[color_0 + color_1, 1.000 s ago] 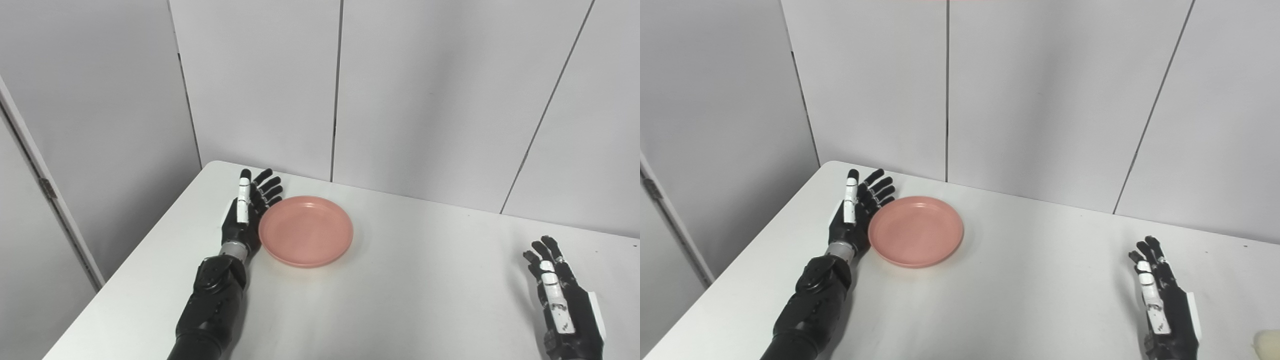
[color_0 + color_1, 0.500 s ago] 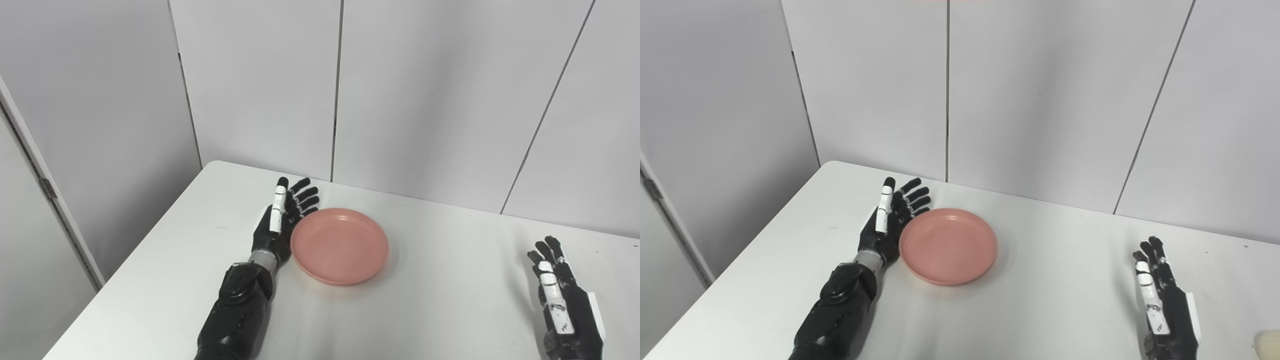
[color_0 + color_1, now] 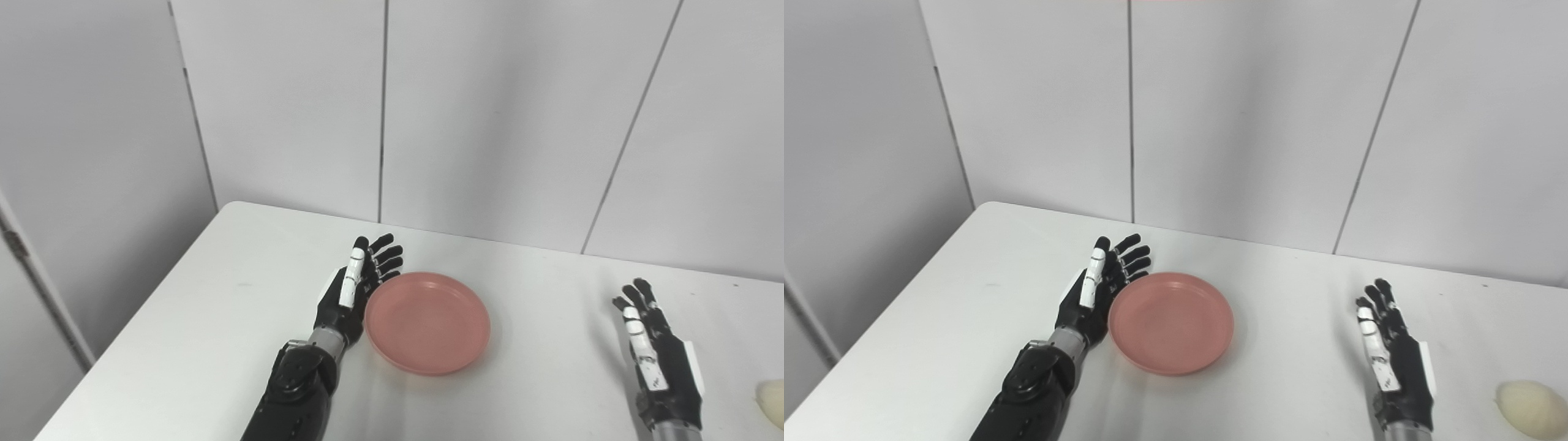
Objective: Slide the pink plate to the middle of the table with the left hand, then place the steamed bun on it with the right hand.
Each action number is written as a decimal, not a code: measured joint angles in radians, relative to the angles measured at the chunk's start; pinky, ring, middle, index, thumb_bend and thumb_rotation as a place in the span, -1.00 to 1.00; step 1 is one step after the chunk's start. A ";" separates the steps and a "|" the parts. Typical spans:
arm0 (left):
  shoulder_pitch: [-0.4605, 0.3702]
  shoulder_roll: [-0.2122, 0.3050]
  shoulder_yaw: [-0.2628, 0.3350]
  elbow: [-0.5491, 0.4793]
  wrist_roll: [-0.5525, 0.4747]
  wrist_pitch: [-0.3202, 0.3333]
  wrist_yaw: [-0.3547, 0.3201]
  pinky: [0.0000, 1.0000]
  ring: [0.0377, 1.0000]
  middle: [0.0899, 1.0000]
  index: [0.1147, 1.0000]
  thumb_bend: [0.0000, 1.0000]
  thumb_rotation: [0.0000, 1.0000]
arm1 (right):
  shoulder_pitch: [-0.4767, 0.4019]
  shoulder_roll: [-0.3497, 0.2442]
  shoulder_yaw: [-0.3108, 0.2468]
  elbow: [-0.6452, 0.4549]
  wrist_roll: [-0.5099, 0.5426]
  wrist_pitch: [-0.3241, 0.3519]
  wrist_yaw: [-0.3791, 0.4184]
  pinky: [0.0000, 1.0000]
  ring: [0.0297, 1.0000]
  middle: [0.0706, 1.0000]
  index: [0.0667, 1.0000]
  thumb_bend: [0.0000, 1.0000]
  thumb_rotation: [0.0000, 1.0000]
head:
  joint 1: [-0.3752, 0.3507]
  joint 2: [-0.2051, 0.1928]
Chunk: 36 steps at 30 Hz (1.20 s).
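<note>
Right eye view — left robot hand [image 3: 1096,294], flat and released, edges against the plate [image 3: 1171,323] to push it; right robot hand [image 3: 1390,358] waits empty beside the bun [image 3: 1531,408].

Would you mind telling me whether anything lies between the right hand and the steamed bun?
Nothing visible does. The steamed bun lies just right of the open right hand, with only bare table between them. The pink plate sits on the hand's other side.
</note>
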 measured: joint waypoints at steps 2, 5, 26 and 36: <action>0.008 -0.010 -0.006 -0.012 0.009 -0.009 0.000 0.72 0.74 0.68 0.64 0.29 1.00 | -0.001 0.000 0.002 0.002 -0.007 0.000 0.000 0.86 0.74 0.79 0.82 0.31 0.38 | -0.014 0.003; 0.020 -0.017 -0.014 -0.028 0.018 -0.010 0.000 0.74 0.76 0.71 0.66 0.28 1.00 | -0.001 0.001 0.003 0.002 -0.013 -0.001 -0.003 0.85 0.73 0.78 0.81 0.28 0.36 | -0.045 0.006; 0.128 -0.040 -0.103 -0.185 0.076 -0.042 -0.017 0.92 0.88 0.84 0.79 0.12 1.00 | 0.026 -0.073 0.091 -0.128 -0.209 0.050 -0.004 0.58 0.63 0.64 0.67 0.30 0.21 | -0.379 0.063; 0.168 -0.032 -0.128 -0.249 0.075 0.056 -0.040 0.96 0.92 0.88 0.81 -0.04 1.00 | -0.024 -0.246 0.092 -0.391 -0.420 0.376 0.031 0.49 0.64 0.65 0.64 0.38 0.06 | -0.535 0.052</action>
